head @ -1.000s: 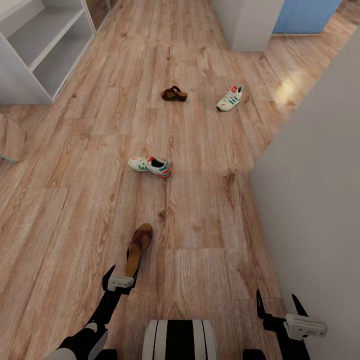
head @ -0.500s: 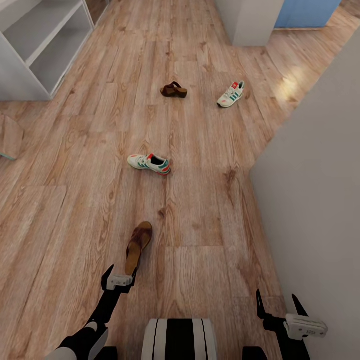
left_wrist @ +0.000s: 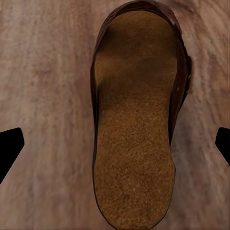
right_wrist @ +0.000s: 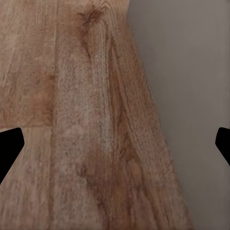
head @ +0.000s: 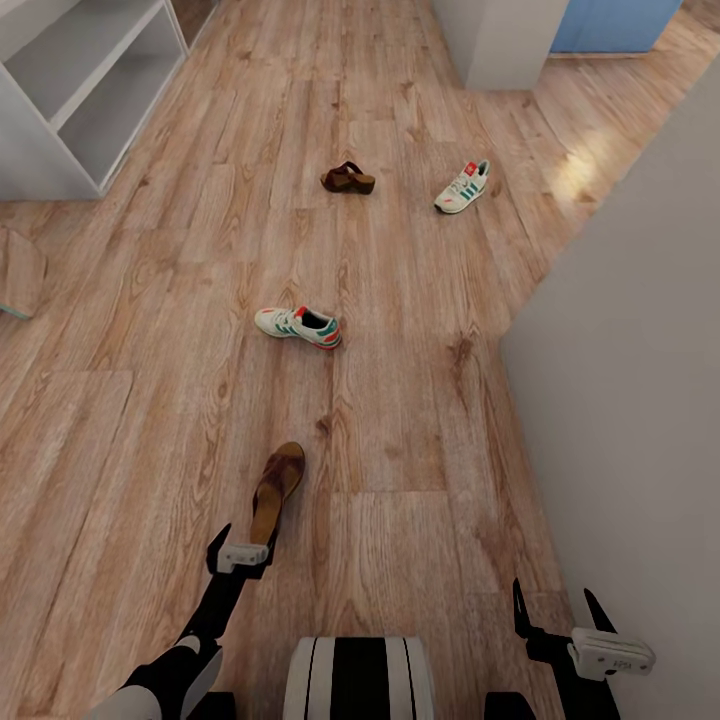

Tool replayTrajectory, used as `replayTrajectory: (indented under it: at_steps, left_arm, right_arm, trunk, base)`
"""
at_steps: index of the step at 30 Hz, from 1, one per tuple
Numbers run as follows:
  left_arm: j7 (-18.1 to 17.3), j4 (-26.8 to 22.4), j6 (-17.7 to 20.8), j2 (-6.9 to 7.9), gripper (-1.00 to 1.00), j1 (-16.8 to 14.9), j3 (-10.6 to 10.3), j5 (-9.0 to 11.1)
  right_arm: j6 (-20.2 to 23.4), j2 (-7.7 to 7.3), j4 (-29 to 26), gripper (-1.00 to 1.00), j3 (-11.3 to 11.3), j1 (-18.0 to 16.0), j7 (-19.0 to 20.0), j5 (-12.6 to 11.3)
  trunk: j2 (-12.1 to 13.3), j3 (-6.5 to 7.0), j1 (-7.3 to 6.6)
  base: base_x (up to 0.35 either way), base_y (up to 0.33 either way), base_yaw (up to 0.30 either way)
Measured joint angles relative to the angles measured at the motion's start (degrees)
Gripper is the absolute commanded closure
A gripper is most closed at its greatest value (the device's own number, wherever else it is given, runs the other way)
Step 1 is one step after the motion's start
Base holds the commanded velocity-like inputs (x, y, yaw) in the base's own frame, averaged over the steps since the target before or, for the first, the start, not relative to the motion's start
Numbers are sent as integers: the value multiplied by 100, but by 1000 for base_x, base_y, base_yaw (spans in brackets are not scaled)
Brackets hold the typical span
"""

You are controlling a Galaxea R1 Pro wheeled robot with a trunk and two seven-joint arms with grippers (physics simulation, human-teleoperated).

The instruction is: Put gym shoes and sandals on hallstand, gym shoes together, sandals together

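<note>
From the head, the left hand (head: 243, 540) hangs spread wide over the near sandal's (head: 276, 491) heel; its wrist view adds the tan footbed (left_wrist: 134, 143). The right hand (head: 560, 605), also wide, faces floor (right_wrist: 72, 143) beside a grey wall (right_wrist: 191, 72).

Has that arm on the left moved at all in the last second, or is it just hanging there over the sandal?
Yes, slightly. The left gripper has edged forward away from the robot along the near sandal, covering more of its heel end.
</note>
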Motion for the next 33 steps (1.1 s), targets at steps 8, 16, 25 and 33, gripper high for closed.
replayTrajectory:
  at_steps: [8,16,25,33]
  left_arm:
    - [0,-1,4,-20,-100,-30,-1,5]
    - [0,-2,3,-28,-100,-41,-1,7]
    - [-1,-2,5,-51,-100,-44,-1,1]
    - [-3,-2,5,-74,-100,-45,-2,-7]
  right_arm:
    - [0,2,4,-100,0,-6,0,2]
    - [0,4,79,-100,6,-13,0,3]
    - [0,5,161,-100,4,-24,-6,8]
    - [0,5,189,-100,1,-31,-8,11]
  trunk:
    - [0,-2,0]
    - [0,-3,0]
    - [0,-3,0]
    - [0,-4,0]
  base:
    - [0,0,0]
    - [0,0,0]
    - [0,0,0]
    - [0,0,0]
